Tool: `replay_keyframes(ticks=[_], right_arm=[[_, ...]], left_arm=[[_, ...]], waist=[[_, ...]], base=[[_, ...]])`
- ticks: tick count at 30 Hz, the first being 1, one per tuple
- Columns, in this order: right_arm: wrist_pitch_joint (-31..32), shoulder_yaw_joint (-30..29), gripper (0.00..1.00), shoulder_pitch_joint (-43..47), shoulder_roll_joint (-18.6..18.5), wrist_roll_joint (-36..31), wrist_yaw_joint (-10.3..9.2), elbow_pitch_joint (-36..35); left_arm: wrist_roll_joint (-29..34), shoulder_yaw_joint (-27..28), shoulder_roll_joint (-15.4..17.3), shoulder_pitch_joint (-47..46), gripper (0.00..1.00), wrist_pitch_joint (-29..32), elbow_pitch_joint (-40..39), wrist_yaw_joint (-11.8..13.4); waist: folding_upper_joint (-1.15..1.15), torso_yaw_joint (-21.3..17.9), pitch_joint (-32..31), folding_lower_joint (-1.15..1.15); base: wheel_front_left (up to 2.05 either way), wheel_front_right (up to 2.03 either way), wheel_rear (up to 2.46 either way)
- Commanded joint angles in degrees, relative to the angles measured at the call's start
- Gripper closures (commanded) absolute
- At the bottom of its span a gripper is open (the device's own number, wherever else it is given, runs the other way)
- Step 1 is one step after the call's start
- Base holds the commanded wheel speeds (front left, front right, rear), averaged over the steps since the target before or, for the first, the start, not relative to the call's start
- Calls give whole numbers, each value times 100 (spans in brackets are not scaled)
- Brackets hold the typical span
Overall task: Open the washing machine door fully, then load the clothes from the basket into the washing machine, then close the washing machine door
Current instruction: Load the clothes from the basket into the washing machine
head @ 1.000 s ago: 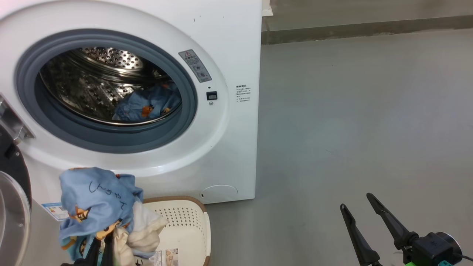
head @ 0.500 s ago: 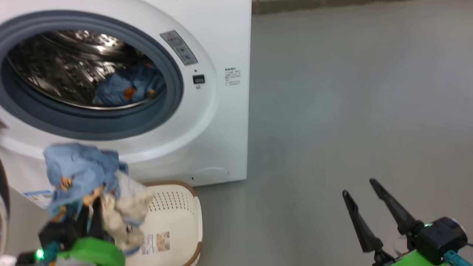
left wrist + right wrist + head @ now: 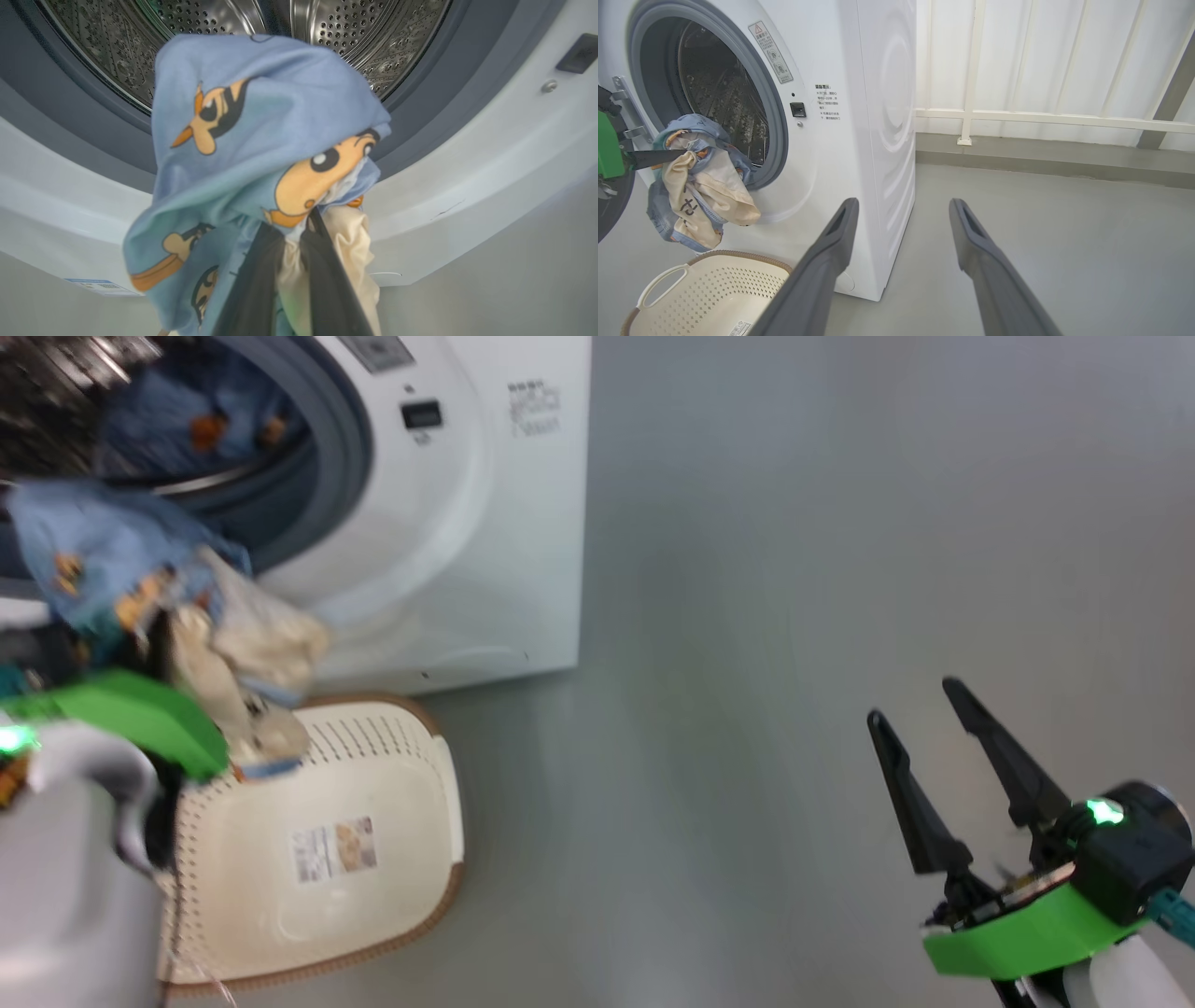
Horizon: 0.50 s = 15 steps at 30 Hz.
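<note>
Drum mouth [image 3: 724, 93] of the washing machine [image 3: 878, 140] gapes wide; the clothes [image 3: 261, 140] bundle pinched in the left tool [image 3: 292, 226] hangs right in front of it, above the basket [image 3: 425, 775]; a blue garment [image 3: 187, 420] lies inside, rest of drum free; floor [image 3: 794, 569] on robot's R of machine is bare; right tool [image 3: 912, 700], fingers spread, sits well apart over it.

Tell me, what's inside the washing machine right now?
A blue cartoon-print garment lies in the steel drum. The clothes in the left pincer hide part of it.
</note>
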Motion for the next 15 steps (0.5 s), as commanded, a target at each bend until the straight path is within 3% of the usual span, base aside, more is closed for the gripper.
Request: replay_keyframes(ticks=[1, 9, 15], right_arm=[[-26, 86, 0, -153, -35, 105, 9, -188], [-26, 121, 0, -574, 140, 174, 9, -253], [-26, 109, 0, -759, 281, 225, 9, -264]], left_arm=[[-42, 188, 339, -389, 100, 128, -6, -44], [-300, 335, 1057, -1817, 100, 1276, 442, -247], [-265, 279, 1616, -2604, 100, 2075, 335, -303]], waist=[[0, -306, 674, -2], [0, -653, 1331, -2], [0, -895, 1683, -2]], base=[[0, 0, 0], [0, 0, 0], [0, 0, 0]])
